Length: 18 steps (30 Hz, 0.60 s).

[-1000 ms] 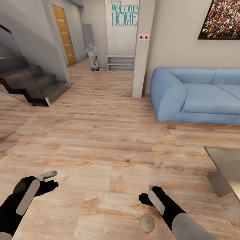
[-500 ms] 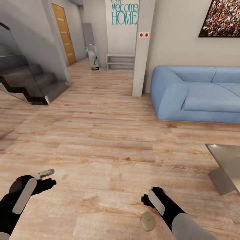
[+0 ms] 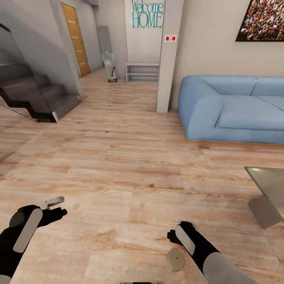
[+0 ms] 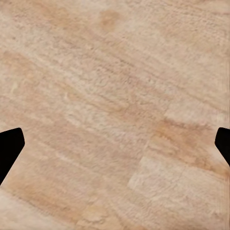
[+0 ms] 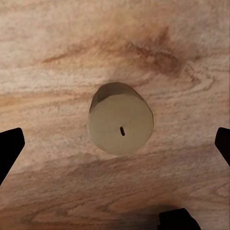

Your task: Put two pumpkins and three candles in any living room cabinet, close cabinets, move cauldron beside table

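My right gripper hangs directly above a beige candle standing upright on the wood floor, its dark fingertips spread wide to either side of the candle without touching it. In the head view the candle sits just beside my right forearm, nearer to me than the grey table, whose corner and slab leg stand off to the right of the candle. My left gripper is likewise spread apart over bare floorboards, holding nothing; in the head view it hovers well to the left of the candle. Beyond the candle, across open floor, a blue sofa stands against the wall, a staircase rises far to the left, and a "Welcome HOME" sign marks the wall past a pillar.
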Motion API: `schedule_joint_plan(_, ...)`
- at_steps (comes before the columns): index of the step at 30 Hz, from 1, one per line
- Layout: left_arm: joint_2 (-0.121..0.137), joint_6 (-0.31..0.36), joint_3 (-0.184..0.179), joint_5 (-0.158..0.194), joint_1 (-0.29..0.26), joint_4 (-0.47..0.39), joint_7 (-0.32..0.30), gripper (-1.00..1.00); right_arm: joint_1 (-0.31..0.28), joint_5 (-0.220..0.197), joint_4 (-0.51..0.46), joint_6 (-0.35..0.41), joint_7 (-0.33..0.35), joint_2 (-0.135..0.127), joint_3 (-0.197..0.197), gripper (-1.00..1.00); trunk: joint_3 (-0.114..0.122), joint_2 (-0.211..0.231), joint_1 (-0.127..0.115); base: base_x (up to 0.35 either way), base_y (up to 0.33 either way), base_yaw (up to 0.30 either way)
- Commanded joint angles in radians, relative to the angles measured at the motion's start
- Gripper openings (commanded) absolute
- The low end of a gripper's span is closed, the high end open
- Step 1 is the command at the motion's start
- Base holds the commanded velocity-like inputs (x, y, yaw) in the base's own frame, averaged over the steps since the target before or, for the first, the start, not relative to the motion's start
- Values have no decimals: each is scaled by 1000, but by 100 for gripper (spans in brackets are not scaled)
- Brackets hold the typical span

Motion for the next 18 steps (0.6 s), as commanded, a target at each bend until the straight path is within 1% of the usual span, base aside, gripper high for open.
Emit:
schedule_joint_plan(1,0,3,0,10,0,-1,9,100,-1,-10,-1,1,-9,-1,6,100,-4,-8,4,0,0,0)
schedule_joint_plan(11,1,4,0,11,0,-4,9,100,-1,-9,-1,-9,-4,-2,6,100,-35,-78,42,0,0,0)
schedule_joint_plan(14,0,4,0,11,0,-5,9,100,-1,-8,0,-47,-3,-6,6,100,-45,-99,54,0,0,0)
schedule_joint_plan(18,-1,4,0,11,0,-5,9,100,-1,-7,0,-62,-3,-8,6,100,-57,-127,69,0,0,0)
